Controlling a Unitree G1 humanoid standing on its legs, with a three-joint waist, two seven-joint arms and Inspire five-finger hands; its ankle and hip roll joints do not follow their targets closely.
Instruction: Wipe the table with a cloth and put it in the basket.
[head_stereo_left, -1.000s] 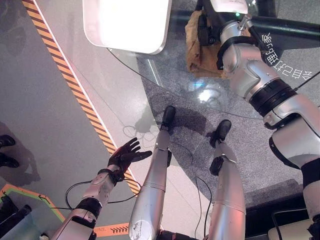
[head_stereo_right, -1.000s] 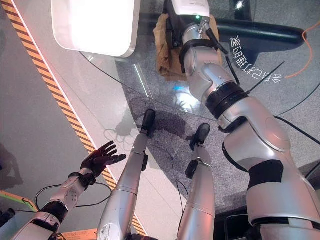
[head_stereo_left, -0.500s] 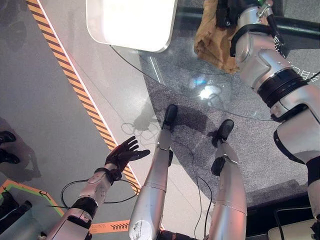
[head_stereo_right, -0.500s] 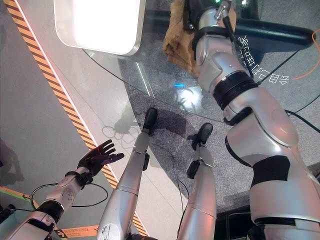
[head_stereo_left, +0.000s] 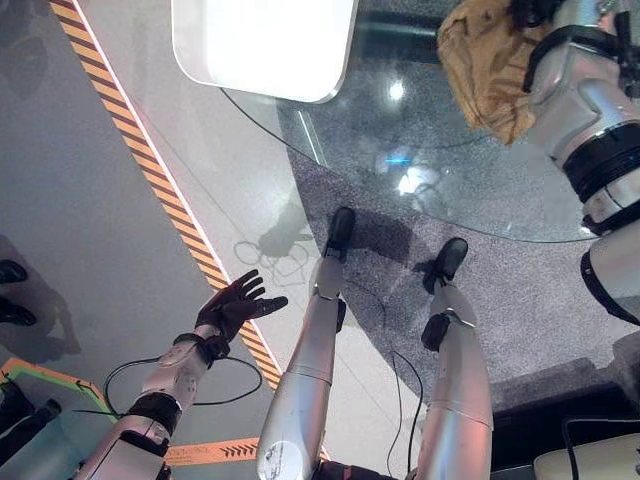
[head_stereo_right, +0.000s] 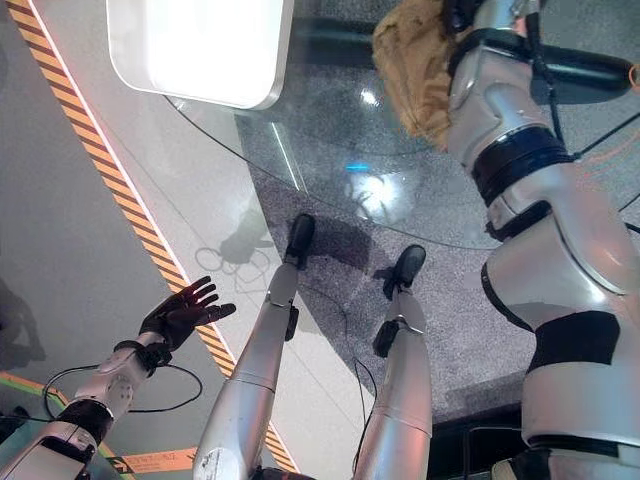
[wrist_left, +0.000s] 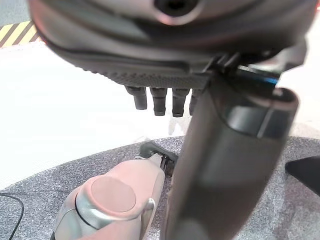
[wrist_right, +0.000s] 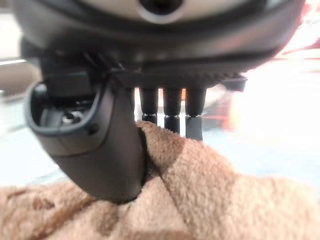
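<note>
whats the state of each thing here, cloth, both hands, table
cloth: bunched up, pinched in the right hand, hanging over the glass.
right hand: shut on the cloth, thumb pressed into it.
left hand: open, fingers spread, holding nothing, low over the floor.
glass table: bare where it shows.

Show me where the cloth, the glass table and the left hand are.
cloth (head_stereo_left: 487, 62), left eye view, middle of its brown folds.
glass table (head_stereo_left: 352, 128), left eye view, bare top near the edge.
left hand (head_stereo_left: 228, 308), left eye view, palm.
</note>
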